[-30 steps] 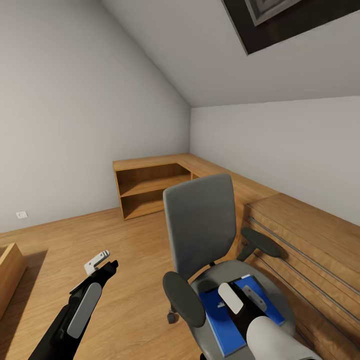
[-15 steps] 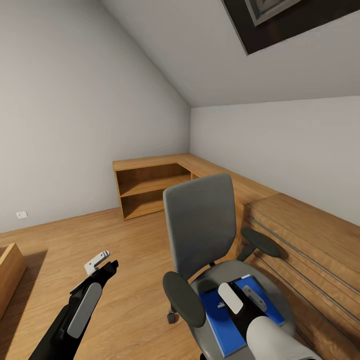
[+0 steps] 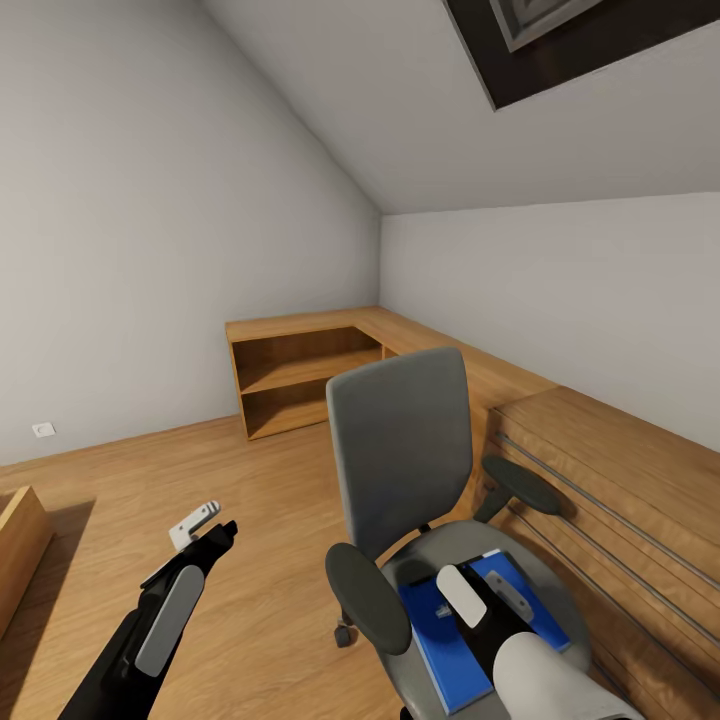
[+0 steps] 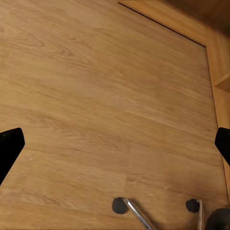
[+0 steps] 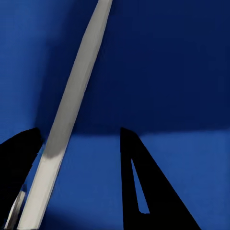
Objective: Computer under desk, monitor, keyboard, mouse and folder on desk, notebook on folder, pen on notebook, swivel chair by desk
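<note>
Blue is what catches the eye: the folder lies flat on the grey seat of the swivel chair, between the two black armrests. The right gripper is down on it, and in the right wrist view its dark fingers stand spread just above the blue cover, with a pale grey strip running across it between them. Whether the fingers actually press on the folder I cannot tell, but they are apart, not clamped on anything.

Off to the chair's side, the left gripper hangs over the bare wooden floor. In the left wrist view its two fingers sit wide apart at the edges, released and empty, with the chair's chrome legs and black casters on the planks beyond.

Behind the chair a light-wood corner shelf unit runs along the white walls, under the sloping ceiling.
</note>
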Robot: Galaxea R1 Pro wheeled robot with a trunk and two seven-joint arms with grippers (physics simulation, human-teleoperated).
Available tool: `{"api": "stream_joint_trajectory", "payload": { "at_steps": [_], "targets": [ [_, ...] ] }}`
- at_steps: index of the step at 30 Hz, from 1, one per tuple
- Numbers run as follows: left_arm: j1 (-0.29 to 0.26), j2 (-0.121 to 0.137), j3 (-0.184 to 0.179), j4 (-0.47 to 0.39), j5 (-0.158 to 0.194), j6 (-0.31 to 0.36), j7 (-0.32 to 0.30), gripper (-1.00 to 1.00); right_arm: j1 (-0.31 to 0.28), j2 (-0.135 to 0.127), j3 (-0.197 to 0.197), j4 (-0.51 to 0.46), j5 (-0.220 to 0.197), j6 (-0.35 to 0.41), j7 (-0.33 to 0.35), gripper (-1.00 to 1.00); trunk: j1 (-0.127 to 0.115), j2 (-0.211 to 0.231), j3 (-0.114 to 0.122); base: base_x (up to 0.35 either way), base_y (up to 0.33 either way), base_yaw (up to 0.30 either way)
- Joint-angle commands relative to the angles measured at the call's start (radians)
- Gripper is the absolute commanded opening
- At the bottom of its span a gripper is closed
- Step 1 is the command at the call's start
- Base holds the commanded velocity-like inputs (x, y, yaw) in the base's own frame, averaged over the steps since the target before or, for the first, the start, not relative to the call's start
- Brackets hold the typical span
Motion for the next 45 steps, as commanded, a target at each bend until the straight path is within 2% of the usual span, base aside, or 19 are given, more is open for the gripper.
{"api": "stream_joint_trajectory", "payload": {
  "at_steps": [1, 10, 37, 45],
  "targets": [
    [-0.001, 0.000, -0.001, -0.001, 0.007, 0.003, 0.006, 1.00, 0.000, -0.002, 0.005, -0.001, -0.014, 0.003, -0.006, -1.00, 0.000, 0.000, -0.001, 0.000, 0.000, 0.000],
    [-0.001, 0.000, -0.001, -0.001, 0.006, 0.003, 0.006, 1.00, 0.001, -0.003, 0.004, -0.002, -0.047, 0.004, -0.005, -1.00, 0.000, 0.000, -0.001, 0.000, 0.000, 0.000],
    [-0.001, 0.000, -0.001, -0.002, 0.002, 0.003, 0.005, 1.00, 0.000, -0.003, 0.006, -0.003, -0.049, 0.004, 0.008, -1.00, 0.000, 0.000, -0.001, 0.000, 0.000, 0.000],
    [0.004, 0.000, -0.001, -0.002, -0.004, 0.002, 0.004, 1.00, 0.001, -0.003, 0.005, -0.004, -0.049, 0.004, 0.008, -1.00, -0.031, 0.056, 0.024, 0.000, 0.000, 0.000]
  ]
}}
